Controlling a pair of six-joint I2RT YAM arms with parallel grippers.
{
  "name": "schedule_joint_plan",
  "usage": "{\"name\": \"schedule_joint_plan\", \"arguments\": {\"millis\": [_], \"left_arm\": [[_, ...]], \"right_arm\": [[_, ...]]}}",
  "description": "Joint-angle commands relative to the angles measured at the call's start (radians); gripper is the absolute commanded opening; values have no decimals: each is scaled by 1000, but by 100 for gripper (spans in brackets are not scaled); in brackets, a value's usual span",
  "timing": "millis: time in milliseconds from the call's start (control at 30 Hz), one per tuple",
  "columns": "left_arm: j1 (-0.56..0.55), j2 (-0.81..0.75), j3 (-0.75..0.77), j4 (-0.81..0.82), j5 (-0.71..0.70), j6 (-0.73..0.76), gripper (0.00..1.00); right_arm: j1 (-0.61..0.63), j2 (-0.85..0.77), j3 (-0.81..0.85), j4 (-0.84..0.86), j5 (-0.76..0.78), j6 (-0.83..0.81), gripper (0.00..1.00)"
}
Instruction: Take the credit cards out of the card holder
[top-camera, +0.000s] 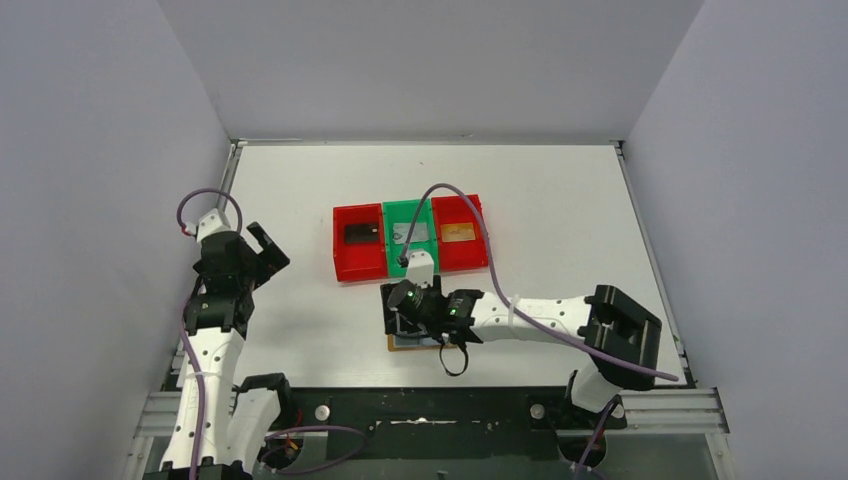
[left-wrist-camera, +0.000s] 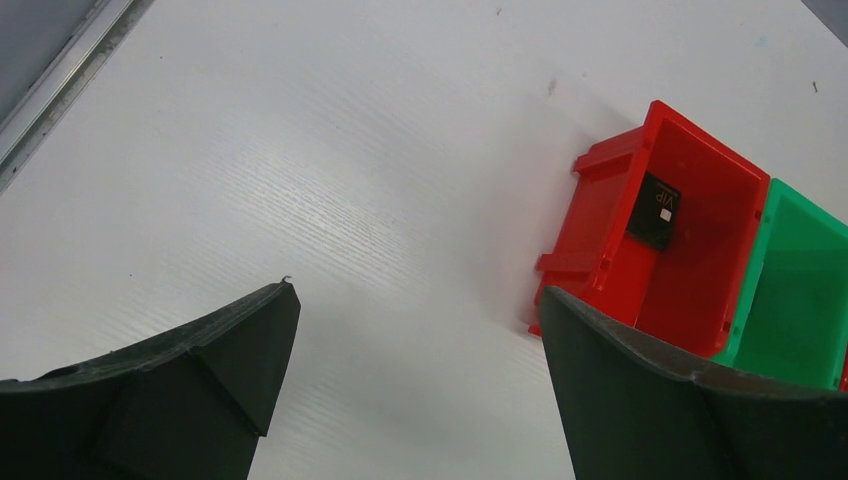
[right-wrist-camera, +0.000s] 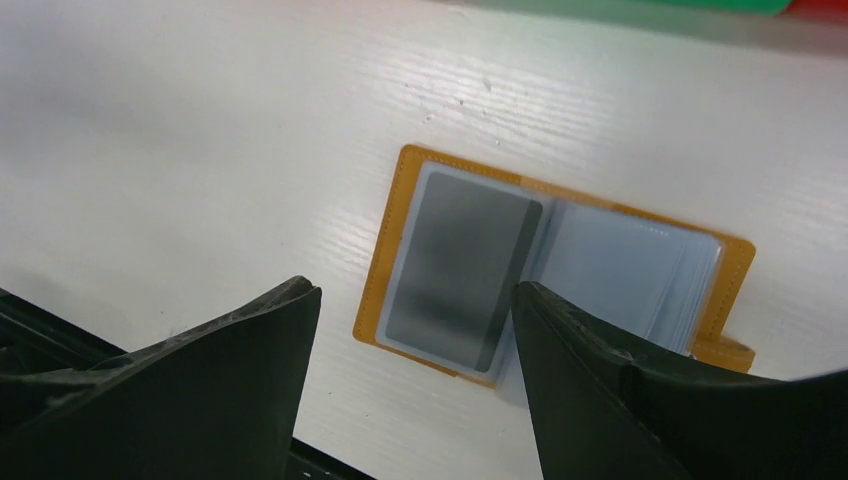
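The tan card holder (right-wrist-camera: 400, 205) lies open and flat on the table, pale blue sleeves up, and a grey card (right-wrist-camera: 455, 270) shows inside its left sleeve. My right gripper (right-wrist-camera: 410, 300) hovers open just above its near left corner, holding nothing. From above, only the holder's edge (top-camera: 402, 345) peeks out under the right gripper (top-camera: 400, 320). A black card (top-camera: 360, 233) lies in the left red bin (top-camera: 341, 250), a silver one (top-camera: 416, 232) in the green bin (top-camera: 390, 222), and an orange-brown one (top-camera: 458, 232) in the right red bin (top-camera: 482, 240). My left gripper (top-camera: 268, 247) is open and empty, far left.
The three bins stand side by side mid-table, just beyond the holder. The left wrist view shows the left gripper (left-wrist-camera: 415, 290) over bare table, with the red bin (left-wrist-camera: 600, 230) and its black card (left-wrist-camera: 657, 210) to the right. The table's front edge lies just in front of the holder.
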Motion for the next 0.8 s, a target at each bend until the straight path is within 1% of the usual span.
{"name": "schedule_joint_plan", "arguments": {"millis": [0, 200, 300, 467, 567, 767], "left_arm": [[-3, 7, 11, 66, 15, 23, 92], [-3, 11, 9, 66, 13, 23, 92], [-3, 14, 8, 66, 14, 23, 92], [-3, 18, 8, 67, 14, 23, 92], [-3, 15, 8, 67, 15, 25, 92], [-3, 12, 6, 69, 17, 25, 92]], "right_arm": [[34, 38, 52, -103, 146, 183, 71], [31, 90, 103, -121, 130, 170, 68], [29, 119, 122, -126, 112, 174, 64], [27, 151, 139, -133, 98, 174, 61], [8, 182, 146, -129, 51, 160, 59], [-3, 247, 176, -161, 10, 146, 60]]}}
